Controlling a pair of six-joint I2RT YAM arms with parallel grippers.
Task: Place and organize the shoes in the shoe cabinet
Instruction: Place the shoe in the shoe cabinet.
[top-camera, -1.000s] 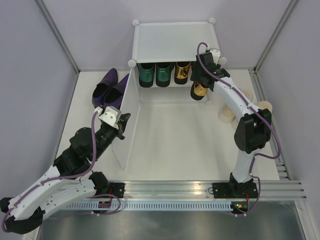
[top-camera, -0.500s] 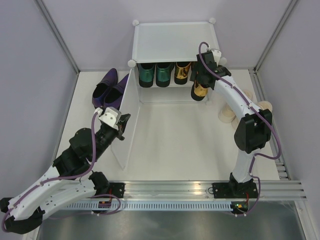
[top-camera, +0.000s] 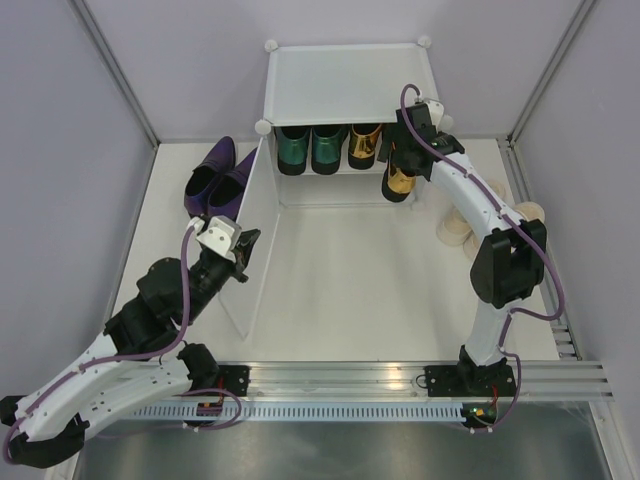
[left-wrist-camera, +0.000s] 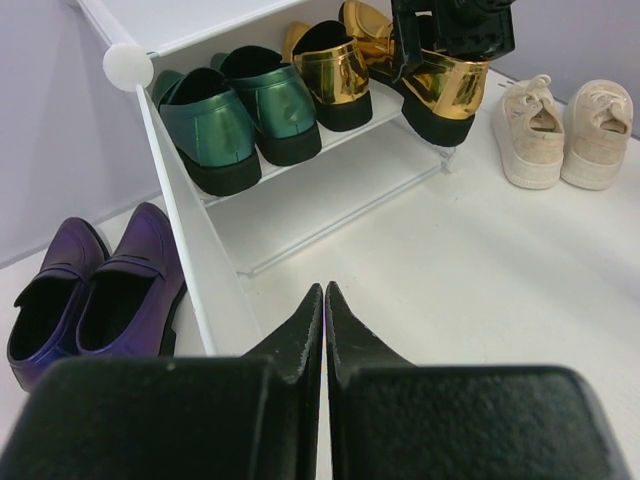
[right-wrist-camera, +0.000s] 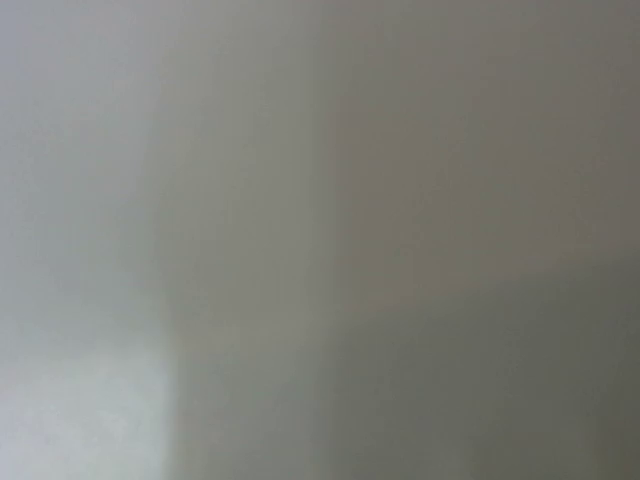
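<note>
Nearest you, your left gripper (left-wrist-camera: 324, 300) is closed tight with nothing between its black fingers. It hovers high over the white table (top-camera: 350, 290), just to the right of the flat frosted door panel (top-camera: 255, 240); you cannot tell whether it touches the panel. That panel stands swung open, running from the cabinet's front left corner toward the table's near edge. On its far side, toward the table's left edge, the pair of dark purple pointed shoes (top-camera: 215, 180) lies side by side outside the cabinet, toes pointing away from you. Toward the right edge, the beige lace-up sneakers with pale soles (left-wrist-camera: 560, 130) sit together on the table, partly hidden under your right arm in the overhead view. At the far edge stands the white translucent plastic shoe cabinet (top-camera: 345, 80). On its upper shelf, the glossy dark green loafers (top-camera: 310, 148) sit at the left, heels facing you, with one shiny metallic gold loafer (top-camera: 364, 146) just beside them. The second gold loafer (top-camera: 400, 184) is at the shelf's right end, its heel jutting past the shelf's front edge. Your right gripper (top-camera: 398, 160) is directly over that shoe's opening; its jaws are wide apart, not clamped on the shoe. The right wrist view is only a grey blur.
</note>
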